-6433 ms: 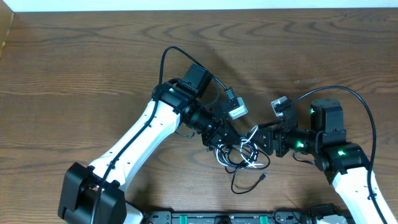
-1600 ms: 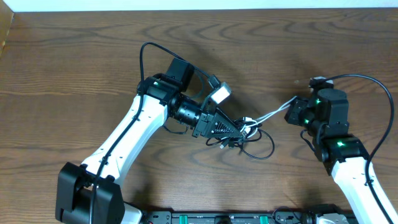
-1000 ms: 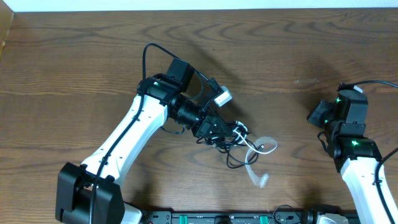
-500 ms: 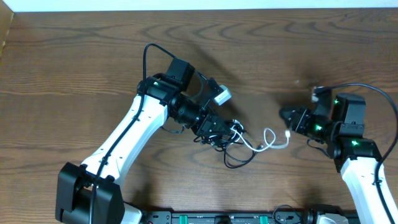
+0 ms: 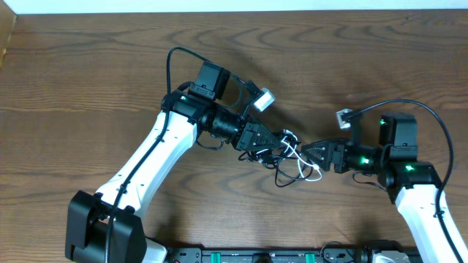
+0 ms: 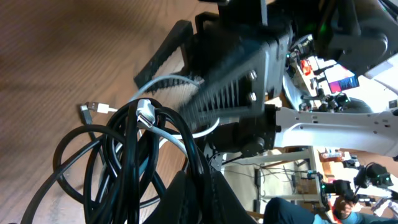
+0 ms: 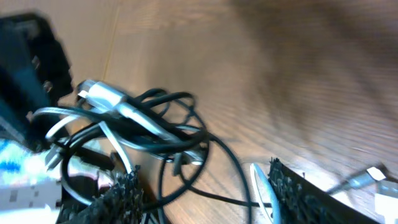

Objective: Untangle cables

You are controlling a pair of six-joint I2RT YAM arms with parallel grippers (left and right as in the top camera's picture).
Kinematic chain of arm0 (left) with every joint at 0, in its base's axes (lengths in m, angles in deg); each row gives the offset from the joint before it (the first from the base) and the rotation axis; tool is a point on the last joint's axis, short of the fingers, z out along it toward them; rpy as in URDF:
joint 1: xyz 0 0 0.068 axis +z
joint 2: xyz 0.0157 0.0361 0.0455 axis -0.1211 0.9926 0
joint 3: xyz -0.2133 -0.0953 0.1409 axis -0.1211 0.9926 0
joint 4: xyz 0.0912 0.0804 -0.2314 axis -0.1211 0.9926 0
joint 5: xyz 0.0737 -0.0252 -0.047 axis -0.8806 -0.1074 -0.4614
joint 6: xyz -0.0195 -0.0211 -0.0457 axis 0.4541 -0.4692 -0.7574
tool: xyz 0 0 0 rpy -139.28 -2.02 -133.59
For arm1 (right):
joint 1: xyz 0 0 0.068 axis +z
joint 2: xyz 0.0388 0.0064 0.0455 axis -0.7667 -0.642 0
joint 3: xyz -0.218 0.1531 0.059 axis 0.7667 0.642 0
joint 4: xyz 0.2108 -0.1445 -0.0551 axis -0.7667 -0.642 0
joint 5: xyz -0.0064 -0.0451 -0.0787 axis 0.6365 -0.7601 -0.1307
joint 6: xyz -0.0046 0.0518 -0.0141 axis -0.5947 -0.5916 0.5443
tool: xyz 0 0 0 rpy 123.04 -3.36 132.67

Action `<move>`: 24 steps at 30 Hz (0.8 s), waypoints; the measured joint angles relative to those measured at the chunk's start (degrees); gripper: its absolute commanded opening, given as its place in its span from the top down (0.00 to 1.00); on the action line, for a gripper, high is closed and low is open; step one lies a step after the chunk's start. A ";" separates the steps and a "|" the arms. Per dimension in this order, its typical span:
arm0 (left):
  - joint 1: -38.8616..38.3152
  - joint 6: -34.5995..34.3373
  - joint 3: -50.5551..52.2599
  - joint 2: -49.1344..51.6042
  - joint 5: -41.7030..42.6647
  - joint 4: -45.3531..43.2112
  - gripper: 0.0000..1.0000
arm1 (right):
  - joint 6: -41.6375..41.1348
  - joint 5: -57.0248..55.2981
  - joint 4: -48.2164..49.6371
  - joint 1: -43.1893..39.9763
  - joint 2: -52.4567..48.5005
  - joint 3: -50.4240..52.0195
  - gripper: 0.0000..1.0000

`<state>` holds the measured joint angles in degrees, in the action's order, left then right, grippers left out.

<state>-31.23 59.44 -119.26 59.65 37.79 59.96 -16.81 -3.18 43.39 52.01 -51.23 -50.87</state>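
The left fingers [image 5: 272,141] pinch the black cables [image 6: 124,163] tight. The white cable [image 5: 316,174] slants from them toward the right fingers [image 5: 313,152], which stand spread apart.

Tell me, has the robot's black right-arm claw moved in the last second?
Yes. The right gripper swung inward across the brown wooden table, toward its middle, reaching the tangled black and white cables.

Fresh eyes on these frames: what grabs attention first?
A tangle of black cables and one white cable hangs from the left gripper above the table. The left fingers are shut on the black cables. The right fingers stand open on the tangle's other side.
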 measured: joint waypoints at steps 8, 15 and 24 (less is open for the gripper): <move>0.00 -2.21 0.00 0.00 0.63 0.00 0.92 | 1.05 0.48 2.75 6.36 0.02 0.00 0.29; 0.00 -2.58 0.00 0.00 0.83 0.00 0.92 | 1.27 -0.24 2.73 7.67 0.00 0.00 0.29; 0.00 -2.58 0.00 0.00 0.83 0.00 0.92 | 1.27 -1.01 2.71 7.67 0.00 0.00 0.29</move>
<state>-31.23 56.86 -119.26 59.65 38.62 59.96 -15.54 -4.19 46.10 59.68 -51.23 -50.87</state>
